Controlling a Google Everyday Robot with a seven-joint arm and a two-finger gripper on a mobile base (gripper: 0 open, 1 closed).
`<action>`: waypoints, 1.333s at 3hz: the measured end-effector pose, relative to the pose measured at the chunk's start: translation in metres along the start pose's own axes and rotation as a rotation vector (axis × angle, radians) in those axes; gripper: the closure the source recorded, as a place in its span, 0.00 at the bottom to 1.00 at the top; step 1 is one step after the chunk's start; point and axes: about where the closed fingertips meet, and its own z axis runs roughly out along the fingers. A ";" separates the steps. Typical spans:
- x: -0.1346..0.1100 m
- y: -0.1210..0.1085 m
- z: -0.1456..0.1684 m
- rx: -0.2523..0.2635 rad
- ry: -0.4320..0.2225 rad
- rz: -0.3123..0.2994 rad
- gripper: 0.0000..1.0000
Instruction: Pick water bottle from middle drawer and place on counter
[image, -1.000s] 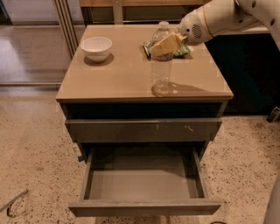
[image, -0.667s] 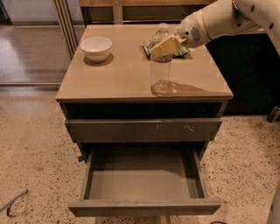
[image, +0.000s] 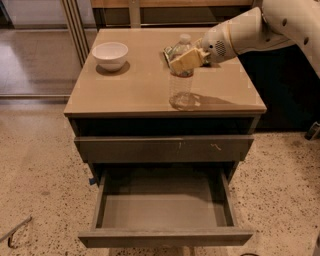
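The water bottle (image: 182, 82), clear with a white cap, stands upright on the tan counter (image: 135, 90) near its front right. My gripper (image: 186, 59) reaches in from the upper right on a white arm. Its tan fingers (image: 181, 60) are closed around the bottle's upper body, just below the cap. The middle drawer (image: 165, 212) is pulled fully open below, and its grey floor is bare.
A white bowl (image: 110, 54) sits at the counter's back left. A small green packet (image: 170, 51) lies behind the bottle. A closed drawer front with pale scratches (image: 165, 148) is above the open drawer. A dark cabinet (image: 285, 90) stands to the right.
My gripper and the top of the bottle have moved slightly down and left. The bottle's base stays on the counter. The drawer and bowl have not moved.
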 end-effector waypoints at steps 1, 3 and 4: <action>0.004 0.001 0.003 -0.009 -0.005 0.013 1.00; 0.004 0.001 0.004 -0.009 -0.005 0.013 0.58; 0.004 0.001 0.004 -0.009 -0.005 0.013 0.34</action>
